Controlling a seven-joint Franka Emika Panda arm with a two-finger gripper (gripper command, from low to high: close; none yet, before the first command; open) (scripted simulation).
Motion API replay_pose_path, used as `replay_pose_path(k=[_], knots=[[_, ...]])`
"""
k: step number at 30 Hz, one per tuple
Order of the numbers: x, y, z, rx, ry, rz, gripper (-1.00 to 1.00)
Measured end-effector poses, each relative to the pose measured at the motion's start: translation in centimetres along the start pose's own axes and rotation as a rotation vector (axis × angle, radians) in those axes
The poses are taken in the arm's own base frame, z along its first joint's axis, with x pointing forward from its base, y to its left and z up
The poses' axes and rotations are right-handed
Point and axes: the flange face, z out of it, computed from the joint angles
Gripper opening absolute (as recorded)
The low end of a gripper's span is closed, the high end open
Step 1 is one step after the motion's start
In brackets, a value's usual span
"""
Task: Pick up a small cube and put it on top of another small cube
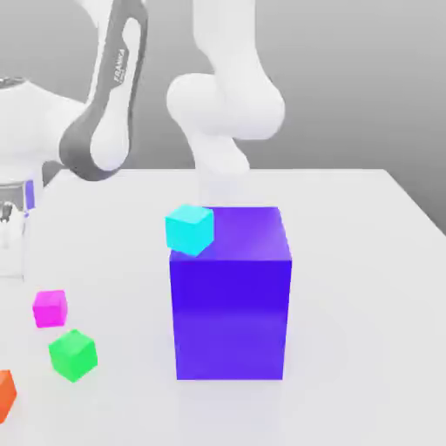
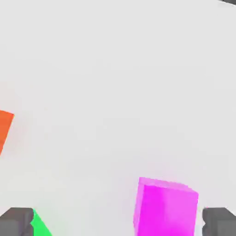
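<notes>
Pincer (image 2: 119, 222) wide open, nothing held. Magenta cube (image 2: 167, 209) on bench (image 2: 92, 92), btwn the tips, nearer one. Prob. light, stiff, bit slippery; centre over it, grip opp. side faces, approx. mid-height.

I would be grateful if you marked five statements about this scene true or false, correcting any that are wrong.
1. The cyan cube rests on top of the blue block. True.
2. The pink cube sits on the green cube. False: both lie on the table, side by side and apart.
3. The gripper is open. True.
4. The blue block is smaller than the cyan cube. False: it is far larger.
5. An orange cube lies at the exterior view's right edge. False: the orange object is at its left edge.
</notes>
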Motion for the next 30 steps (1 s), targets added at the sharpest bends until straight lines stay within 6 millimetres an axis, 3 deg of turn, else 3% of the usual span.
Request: replay_pose_path(k=[8, 9, 15, 23, 30], knots=[[0.3, 1.3, 7.5, -0.023, -0.025, 0.047, 0.00], [0.2, 1.4, 8.1, -0.025, -0.024, 0.047, -1.00], [0.2, 1.4, 8.4, -0.024, -0.023, 0.047, -1.00], [0.3, 1.2, 2.3, -0.024, -0.025, 0.049, -1.00], [-5.8, -2.0, -0.8, -0.023, -0.023, 0.195, -1.00]])
